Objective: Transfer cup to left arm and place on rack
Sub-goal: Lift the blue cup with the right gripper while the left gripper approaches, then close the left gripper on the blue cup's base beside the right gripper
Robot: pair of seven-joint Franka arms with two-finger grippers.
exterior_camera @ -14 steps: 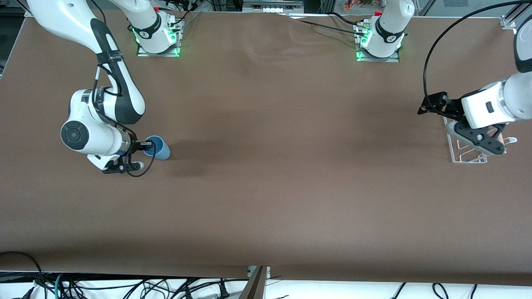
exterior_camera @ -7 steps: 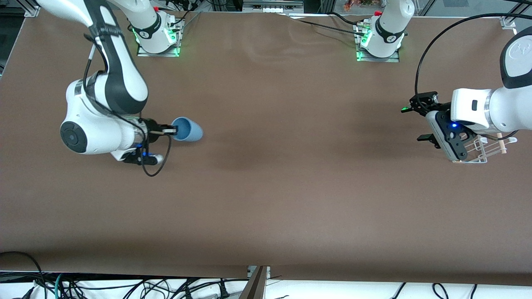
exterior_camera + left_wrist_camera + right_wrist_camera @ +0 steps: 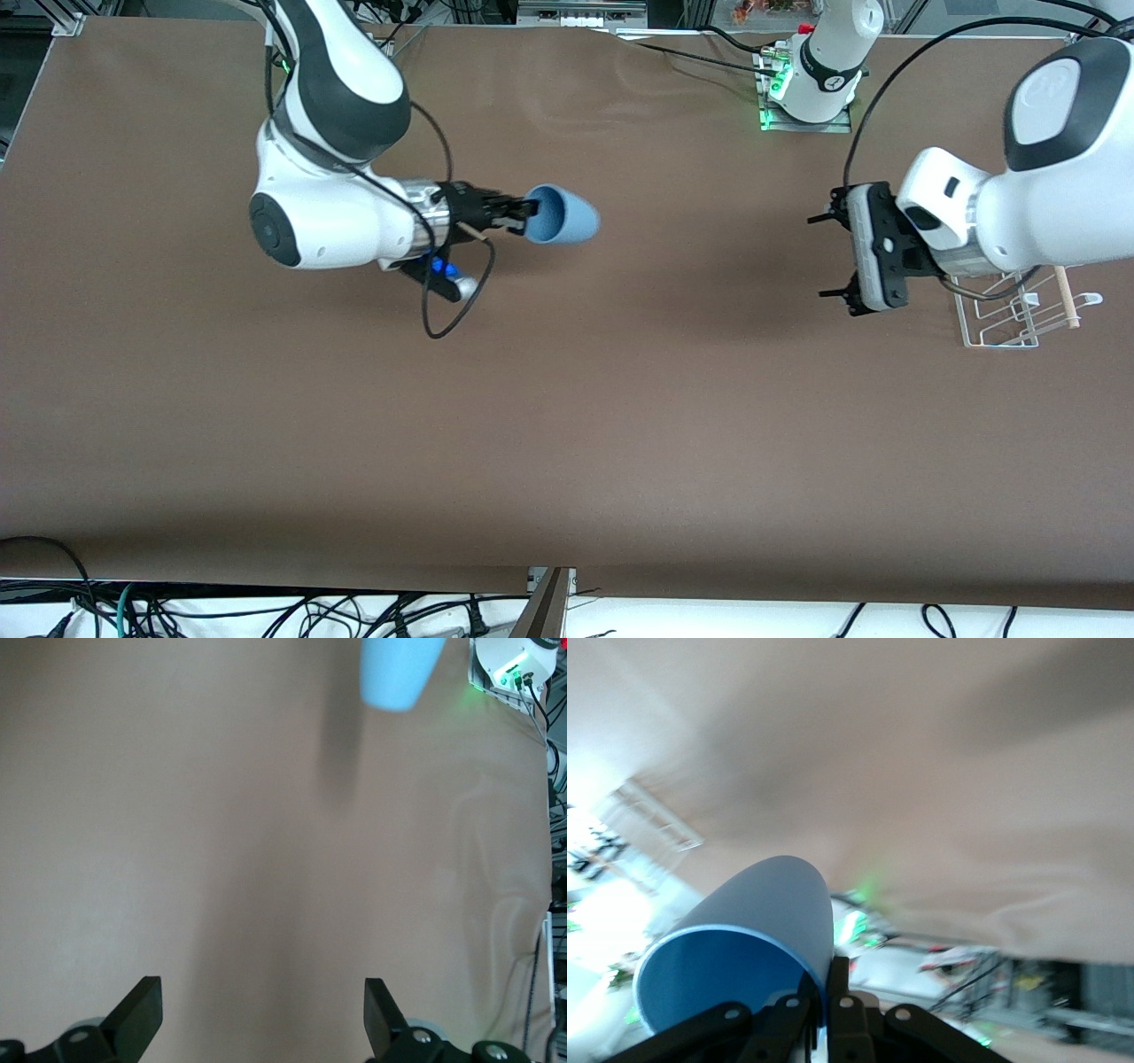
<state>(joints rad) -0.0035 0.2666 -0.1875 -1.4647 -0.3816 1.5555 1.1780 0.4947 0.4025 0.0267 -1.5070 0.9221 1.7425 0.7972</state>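
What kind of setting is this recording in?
Likely a robotics lab bench: two arms bolted to a brown-covered table, loose cables along its edge, only a cup and a wire rack as props.

A wide table [image 3: 567,425] with a plain brown matte cover fills almost the whole front view, and soft dark shadows lie on it, with light wrinkles in the cover near the two metal base plates [image 3: 804,120] that glow green along its farther edge. Along the nearer edge there is a white floor strip with many loose black cables [image 3: 266,616] and a grey post [image 3: 549,602] near the middle. Above the farther edge some metal frame parts [image 3: 580,13] and dark equipment show, perhaps shelves, but they are too cut off to tell.
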